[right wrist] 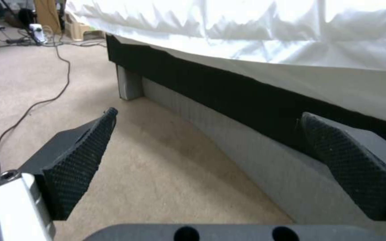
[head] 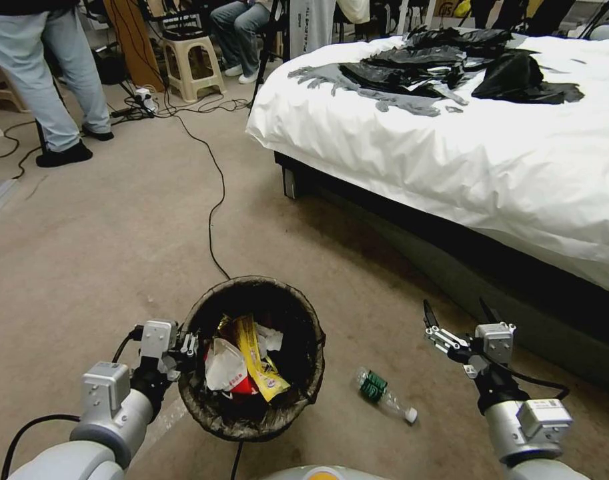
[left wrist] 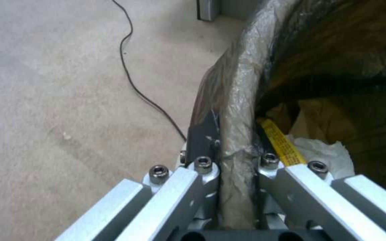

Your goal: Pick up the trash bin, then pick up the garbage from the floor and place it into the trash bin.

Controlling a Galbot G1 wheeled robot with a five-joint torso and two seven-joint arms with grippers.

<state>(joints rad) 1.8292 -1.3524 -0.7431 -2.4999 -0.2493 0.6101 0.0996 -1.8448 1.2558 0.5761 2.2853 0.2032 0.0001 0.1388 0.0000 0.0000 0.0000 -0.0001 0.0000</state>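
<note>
The left gripper (head: 186, 347) is clamped on the bag-wrapped rim of the small round white plastic trash bin (head: 254, 427), which holds red-and-white carton and yellow wrapper garbage (head: 247, 363). The right gripper (head: 459, 313), fingers spread apart and empty, hovers near a clear plastic bottle (head: 385, 395) lying on the beige floor (head: 104, 240).

Beige floor (head: 104, 227) — plastic bottle (head: 384, 395), black cable (head: 214, 200)

You can't see the trash bin's (head: 251, 407) white wall: the bag folded over its rim covers it. At six o'clock, garbage (head: 247, 367) overlaps inside, hiding the lower pieces. The left gripper's (left wrist: 238, 147) inner finger is hidden behind the rim.
</note>
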